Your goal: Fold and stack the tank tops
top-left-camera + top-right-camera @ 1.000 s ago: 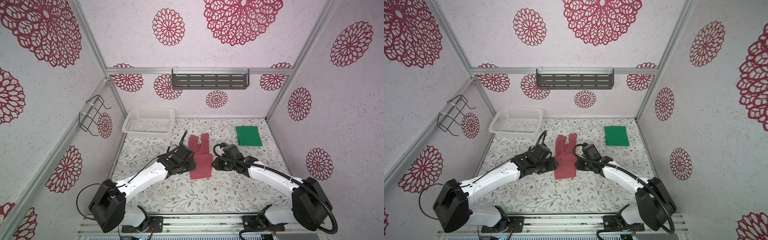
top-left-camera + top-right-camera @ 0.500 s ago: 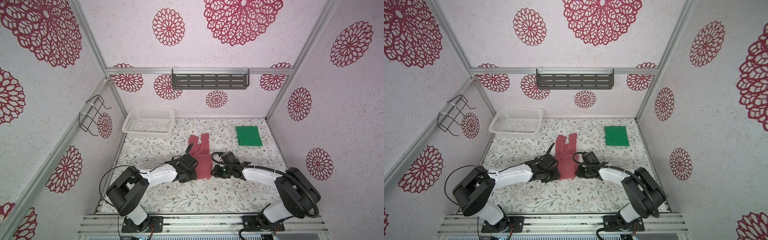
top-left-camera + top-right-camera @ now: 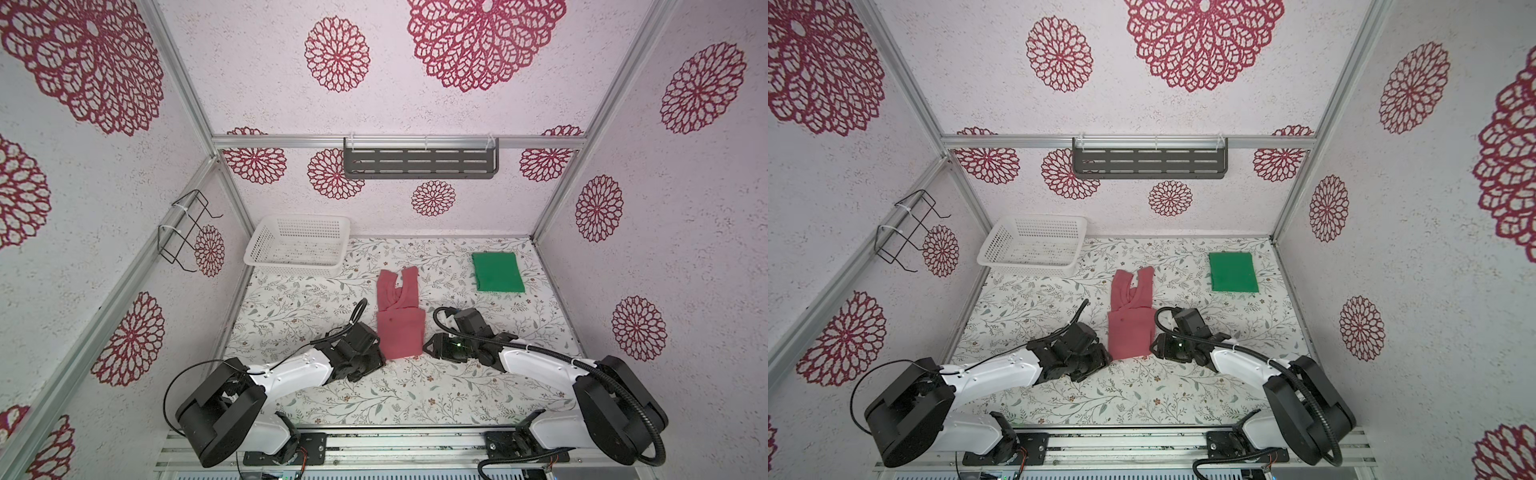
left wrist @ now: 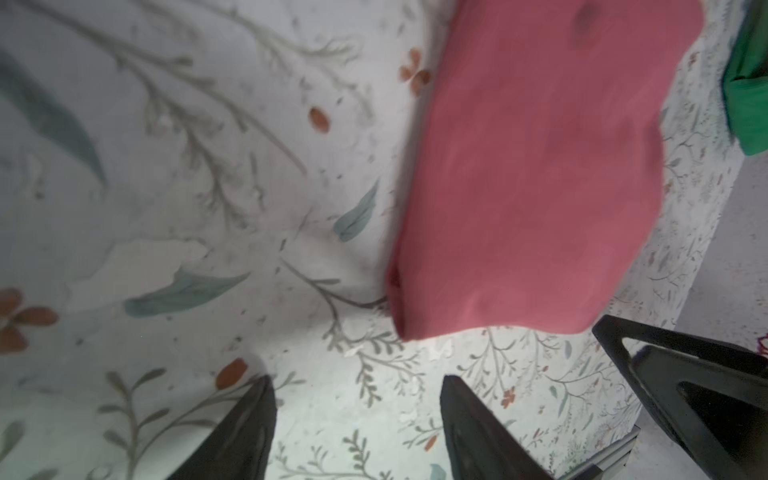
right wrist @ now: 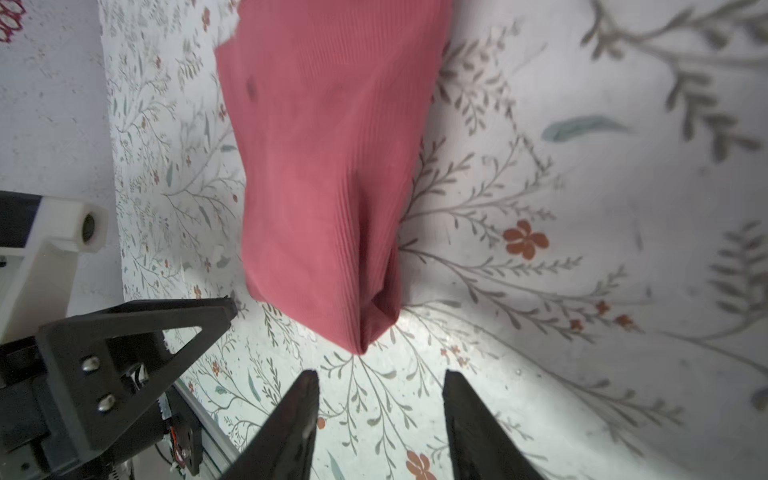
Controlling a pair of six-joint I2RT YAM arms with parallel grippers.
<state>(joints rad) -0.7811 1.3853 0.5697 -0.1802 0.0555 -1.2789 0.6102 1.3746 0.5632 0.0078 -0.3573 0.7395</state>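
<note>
A: Rose-red tank top (image 3: 401, 332) risk: pinching only one layer at the near hem, so the fold slides apart. Left end effector (image 4: 353, 380) and right end effector (image 5: 380, 374) both parted, empty, flanking it.
B: Agreed. It lies mid table (image 3: 374, 395), folded lengthwise, straps splayed far. Green tank top (image 3: 497, 273) folded flat, far right.

The whole table (image 3: 374, 395) is seen from high above in both top views. The red top (image 4: 528, 178) is seen close up in both wrist views.
</note>
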